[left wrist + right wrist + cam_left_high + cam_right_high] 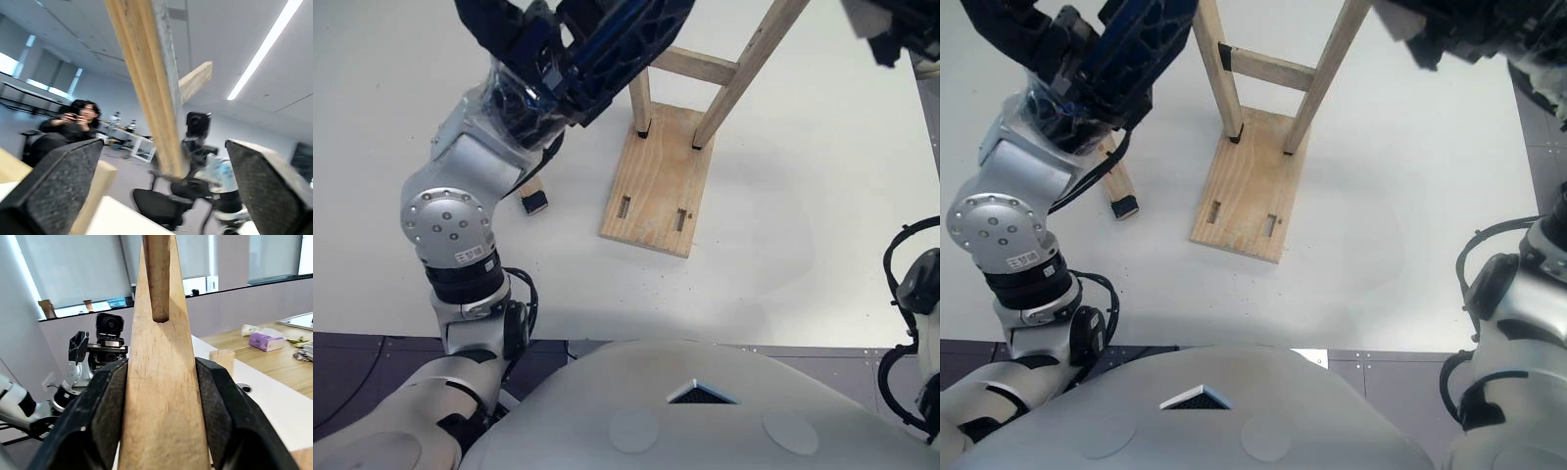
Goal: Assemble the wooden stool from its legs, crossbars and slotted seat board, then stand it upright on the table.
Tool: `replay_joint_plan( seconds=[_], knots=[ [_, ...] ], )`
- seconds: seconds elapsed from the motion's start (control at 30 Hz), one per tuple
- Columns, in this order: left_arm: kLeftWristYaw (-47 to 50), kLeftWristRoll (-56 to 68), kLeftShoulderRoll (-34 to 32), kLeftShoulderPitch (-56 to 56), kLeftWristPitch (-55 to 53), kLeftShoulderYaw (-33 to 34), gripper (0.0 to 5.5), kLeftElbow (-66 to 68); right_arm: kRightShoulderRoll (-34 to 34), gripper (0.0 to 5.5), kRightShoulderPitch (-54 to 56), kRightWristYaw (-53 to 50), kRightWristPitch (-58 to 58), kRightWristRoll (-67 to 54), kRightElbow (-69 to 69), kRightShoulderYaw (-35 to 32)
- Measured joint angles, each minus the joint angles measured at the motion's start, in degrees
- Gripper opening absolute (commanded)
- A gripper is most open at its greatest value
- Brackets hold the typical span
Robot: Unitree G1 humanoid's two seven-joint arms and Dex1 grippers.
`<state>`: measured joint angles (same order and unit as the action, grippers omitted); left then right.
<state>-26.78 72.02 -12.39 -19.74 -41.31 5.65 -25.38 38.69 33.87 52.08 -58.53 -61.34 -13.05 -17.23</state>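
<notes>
The slotted seat board (651, 186) lies flat on the white table. Two legs stand in its far slots, the left leg (641, 98) and the right leg (744, 69), joined by a crossbar (695, 64). My left gripper (161, 181) is open, its dark pads (54, 186) wide apart on either side of a leg (151, 98) without touching it. My right gripper (161, 416) is shut on a wooden leg (161, 382); its arm (1459, 29) sits high at the far right. The two near slots (624, 206) are empty.
A loose wooden piece with a dark end (1121, 191) lies on the table under my left arm (450, 215), left of the board. The table's near edge (705, 343) runs in front of me. Bare white table surrounds the board.
</notes>
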Motion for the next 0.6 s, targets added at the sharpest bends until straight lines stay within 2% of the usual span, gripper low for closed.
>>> replay_joint_plan(
  seconds=[0.13, 0.2, 0.3, 0.6],
  knots=[
    [0.2, 6.2, 1.6, -2.9, -0.9, -0.9, 4.57, 0.4, -0.6, 2.02, -1.3, -1.4, -2.1, -4.4, -2.0, 1.7],
    [0.3, 6.4, 2.1, -3.8, -0.8, -1.2, 4.31, 0.9, -2.2, 2.02, -2.0, -2.6, -2.5, -5.7, -2.6, 2.3],
    [0.1, 4.1, 2.7, -4.3, 0.2, -2.3, 3.63, 2.3, -2.4, 2.02, -2.2, -4.3, -3.1, -8.7, -3.1, 2.5],
    [-3.8, -1.0, 3.0, -4.2, 0.6, -4.3, 2.31, 5.0, -2.1, 2.02, -3.2, -6.7, -3.1, -10.8, -4.5, 4.0]
  ],
)
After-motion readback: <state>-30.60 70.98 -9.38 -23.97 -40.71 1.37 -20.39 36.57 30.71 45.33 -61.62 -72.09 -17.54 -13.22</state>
